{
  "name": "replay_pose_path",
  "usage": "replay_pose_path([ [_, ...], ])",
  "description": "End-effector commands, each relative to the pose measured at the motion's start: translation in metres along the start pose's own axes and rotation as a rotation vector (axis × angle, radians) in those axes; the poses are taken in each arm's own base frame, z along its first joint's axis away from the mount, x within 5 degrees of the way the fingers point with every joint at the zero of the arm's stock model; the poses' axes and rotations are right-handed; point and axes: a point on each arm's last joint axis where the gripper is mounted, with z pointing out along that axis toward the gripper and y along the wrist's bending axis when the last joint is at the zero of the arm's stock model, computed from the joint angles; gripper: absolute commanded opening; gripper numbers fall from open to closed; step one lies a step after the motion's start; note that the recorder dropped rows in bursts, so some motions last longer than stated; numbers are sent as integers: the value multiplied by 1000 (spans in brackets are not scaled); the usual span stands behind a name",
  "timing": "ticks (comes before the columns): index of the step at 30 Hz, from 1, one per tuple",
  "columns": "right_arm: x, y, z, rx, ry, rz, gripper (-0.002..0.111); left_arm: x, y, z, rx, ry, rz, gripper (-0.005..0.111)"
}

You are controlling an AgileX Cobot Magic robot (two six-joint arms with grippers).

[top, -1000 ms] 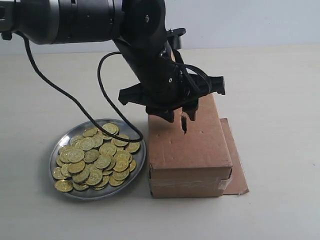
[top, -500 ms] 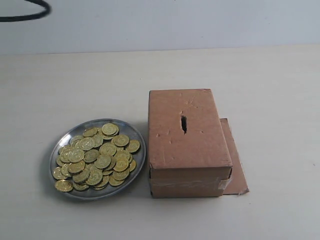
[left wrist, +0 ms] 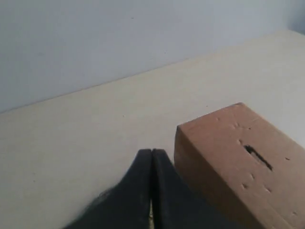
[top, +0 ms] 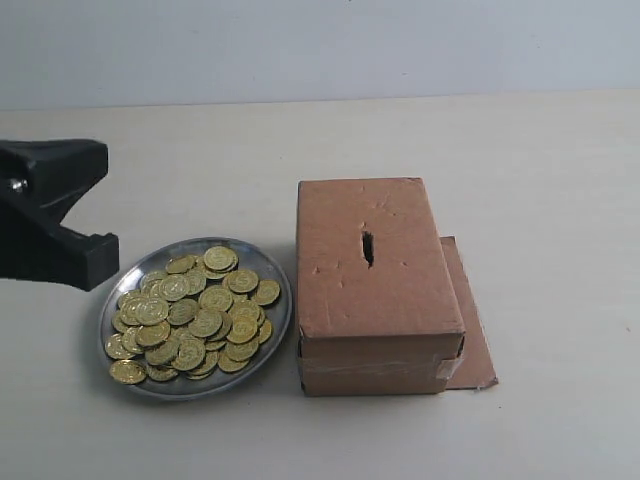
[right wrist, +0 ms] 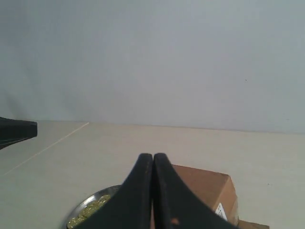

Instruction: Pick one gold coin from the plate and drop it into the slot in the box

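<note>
Gold coins (top: 190, 315) heaped on plate (top: 282, 318); left gripper (left wrist: 151, 151) and right gripper (right wrist: 153, 155) pinched together, empty. Keep fingers shut and go on drawing back.

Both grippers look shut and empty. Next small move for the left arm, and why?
Probably keep the left gripper shut and move it back to rest, away from the plate. Its jaws are pressed together with nothing between them, the gold coins sit piled in the plate on that arm's side, and the slot in the box is unobstructed.
</note>
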Motion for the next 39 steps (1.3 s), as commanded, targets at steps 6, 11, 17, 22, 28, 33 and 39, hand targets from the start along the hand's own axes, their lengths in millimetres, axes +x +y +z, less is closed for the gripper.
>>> replay_pose_path([
  [6, 12, -17, 0, 167, 29, 137, 0, 76, 31, -4, -190, 84, -134, 0],
  [11, 16, -17, 1, 165, 43, 83, 0, 92, 35, -6, -183, 104, -47, 0],
  [17, 55, -27, 4, 204, 149, 53, 0, 117, 43, -12, -213, 186, -38, 0],
  [22, 81, -30, 5, 175, 197, 107, 0, 124, 46, -14, -251, 235, -103, 0],
  [28, 82, -30, 5, 188, 186, 265, 0, 128, 48, -15, -254, 246, -88, 0],
  [33, 84, -28, 5, 187, 203, 392, 0, 134, 55, -19, -299, 243, -59, 0],
  [39, 77, -37, 4, 260, 127, 257, 0, 137, 62, -21, -359, 232, -48, 0],
])
